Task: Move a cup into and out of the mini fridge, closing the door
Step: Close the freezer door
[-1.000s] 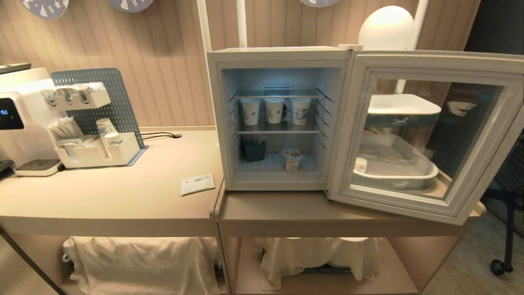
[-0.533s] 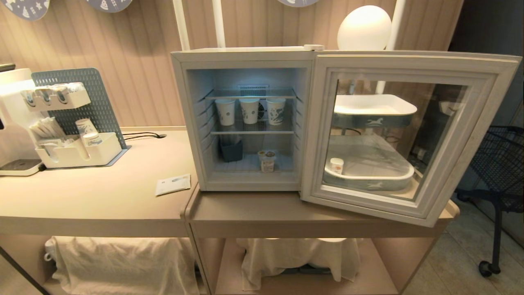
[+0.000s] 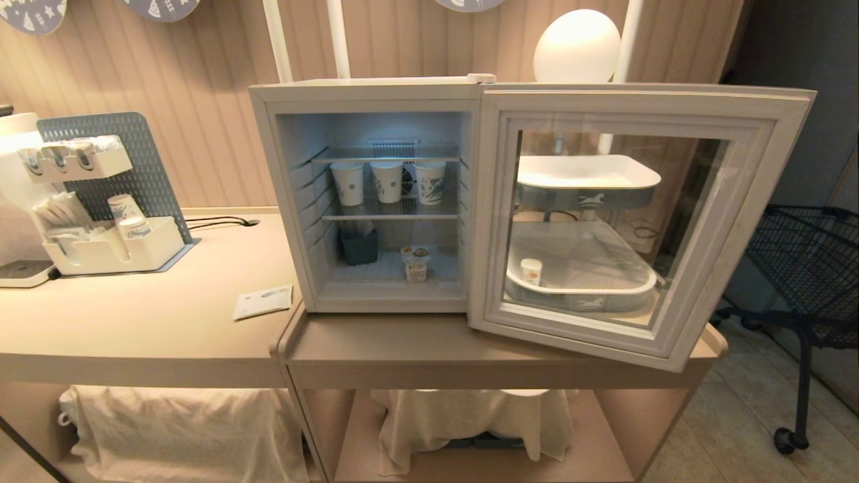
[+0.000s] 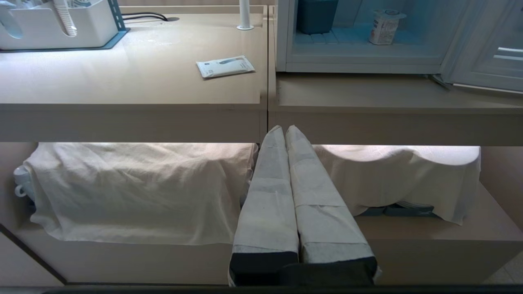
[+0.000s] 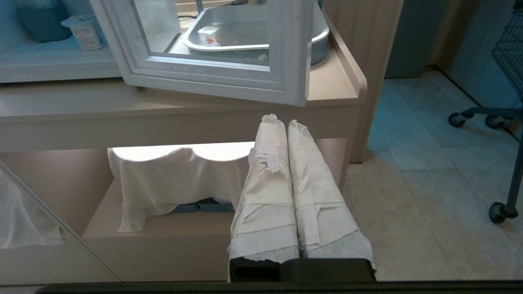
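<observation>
Concealed and cropped items
Cloths (image 3: 181, 429) hide shelf contents under the surface (image 3: 154, 322); white machine (image 3: 13, 201) cut by left edge; black cart (image 3: 805, 268) cropped right; paper cups' (image 3: 389, 181) prints illegible.

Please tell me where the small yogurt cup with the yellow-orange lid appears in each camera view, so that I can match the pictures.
Head view: the cup stands on the floor of the mini fridge, right of the dark bin.
Left wrist view: the cup is near the top edge, inside the fridge.
Right wrist view: the cup is near the top left corner, left of the open door.
Shared landmark: the dark bin beside the cup.
</observation>
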